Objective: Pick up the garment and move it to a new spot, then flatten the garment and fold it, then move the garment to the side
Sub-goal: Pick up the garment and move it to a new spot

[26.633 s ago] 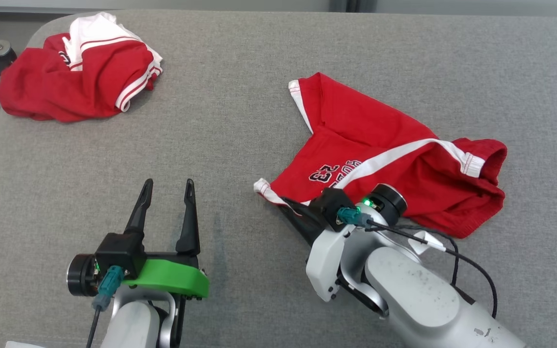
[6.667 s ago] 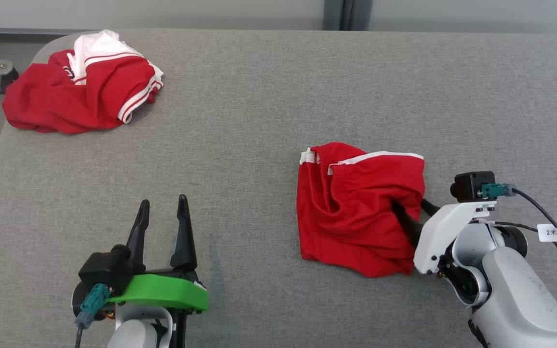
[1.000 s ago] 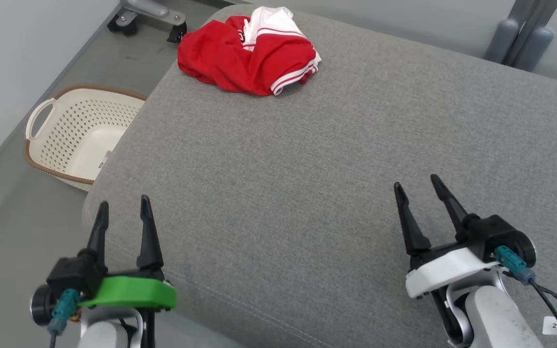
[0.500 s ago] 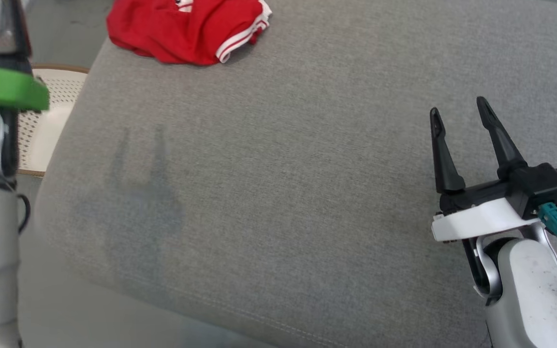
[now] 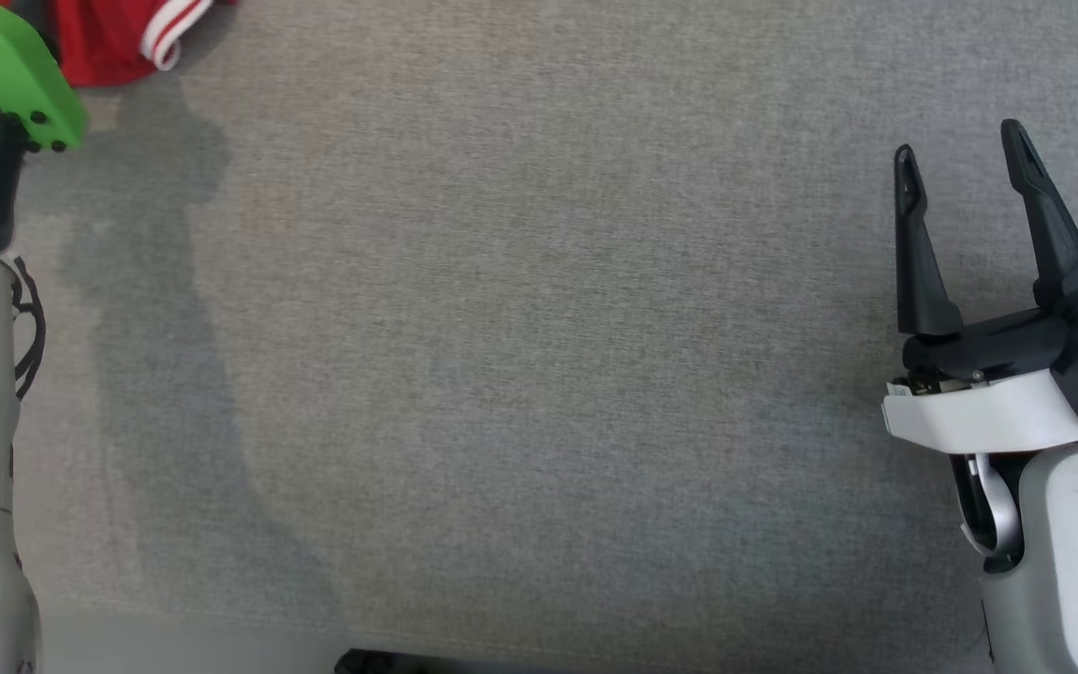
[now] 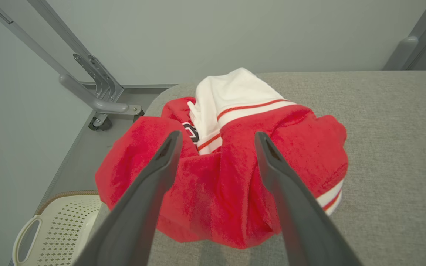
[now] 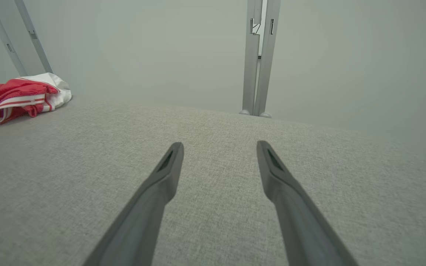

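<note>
The left gripper (image 6: 217,136) is lined up on the garment (image 6: 301,147), a loose red and white heap at the far left corner of the bench (image 6: 401,147). Its two fingers stand wide apart with nothing between them but air, framing the middle of the pile. From here I can't tell whether the tips have reached the cloth. The right gripper (image 5: 958,145) hangs over bare grey cover near the right edge, fingers spread too, holding nothing and well apart from the heap.

So the pick-up hasn't started yet, as I read it. To do it well, the left gripper should come down onto the raised red ridge between its fingers, not the flat skirt at the rim of the pile. A fold that stands up gives both fingers something to close on. It should stop short of the bench cover so it doesn't pinch that as well.

The heap sits right at the rounded corner, with a basket (image 6: 50,236) on the floor just below. I'd lift straight up first, then carry toward the middle of the bench. Dragging sideways could tip the loose end over the edge. The white part on top looks like a separate layer and may slide off if only that is caught.
</note>
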You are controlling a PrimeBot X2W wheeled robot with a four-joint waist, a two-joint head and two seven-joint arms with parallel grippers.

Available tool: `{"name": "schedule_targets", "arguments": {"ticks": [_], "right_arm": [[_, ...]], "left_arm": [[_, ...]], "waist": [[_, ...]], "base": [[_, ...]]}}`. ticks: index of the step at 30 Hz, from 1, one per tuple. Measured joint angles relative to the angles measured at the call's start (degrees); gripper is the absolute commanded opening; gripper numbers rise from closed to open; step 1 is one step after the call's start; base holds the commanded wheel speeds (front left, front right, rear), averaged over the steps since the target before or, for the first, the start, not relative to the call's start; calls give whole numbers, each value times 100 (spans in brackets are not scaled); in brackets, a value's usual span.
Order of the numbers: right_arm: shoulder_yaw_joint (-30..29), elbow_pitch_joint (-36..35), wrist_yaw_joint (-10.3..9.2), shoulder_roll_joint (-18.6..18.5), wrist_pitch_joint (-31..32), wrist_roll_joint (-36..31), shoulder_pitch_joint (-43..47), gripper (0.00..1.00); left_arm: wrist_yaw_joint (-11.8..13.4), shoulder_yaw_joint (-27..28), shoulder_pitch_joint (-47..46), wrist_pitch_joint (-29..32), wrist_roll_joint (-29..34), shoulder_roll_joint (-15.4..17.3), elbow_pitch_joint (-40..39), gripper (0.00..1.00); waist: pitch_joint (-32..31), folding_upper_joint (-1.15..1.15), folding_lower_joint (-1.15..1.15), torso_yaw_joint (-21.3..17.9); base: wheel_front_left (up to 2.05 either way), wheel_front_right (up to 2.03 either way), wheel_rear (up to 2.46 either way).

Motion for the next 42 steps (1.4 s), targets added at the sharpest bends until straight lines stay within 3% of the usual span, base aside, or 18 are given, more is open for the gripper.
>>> {"name": "schedule_targets", "arguments": {"ticks": [6,7,8,9,16,25,33,37,42], "right_arm": [[57,-130,0,56,-103,-12,1,100],[68,-123,0,65,-129,-12,1,100],[73,-118,0,70,-149,-12,1,100],[69,-91,0,80,-160,-12,1,100],[116,211,0,123,-305,24,1,100],[36,680,0,208,-402,236,122,100],[-176,910,0,221,-430,639,436,100],[-266,937,0,221,-433,802,634,100],[-339,927,0,223,-433,972,787,100]], "left_arm": [[-21,-80,-92,36,-89,131,575,100],[-22,-79,-104,-11,-98,145,648,55],[-22,-77,-108,-57,-105,152,683,36],[-22,-77,-126,-157,-105,159,746,0],[11,-146,-202,-739,-18,328,1007,0],[-22,-570,-348,-1163,115,396,893,0],[-47,-1400,-416,-1077,-225,-59,220,0],[-51,-1871,-429,-936,-831,-319,-432,0],[-49,-1925,-449,-747,-1866,-776,-1263,0]], "waist": [[324,0,0,-384],[356,0,0,-442],[372,0,0,-475],[391,0,0,-532],[150,0,0,-658],[-696,0,0,-716],[-1650,0,0,-877],[-2085,0,0,-1041],[-2415,0,0,-1390]], "base": [[0,0,0],[0,0,0],[0,0,0],[0,0,0],[0,0,0],[0,0,0],[0,0,0],[0,0,0],[0,0,0]]}}
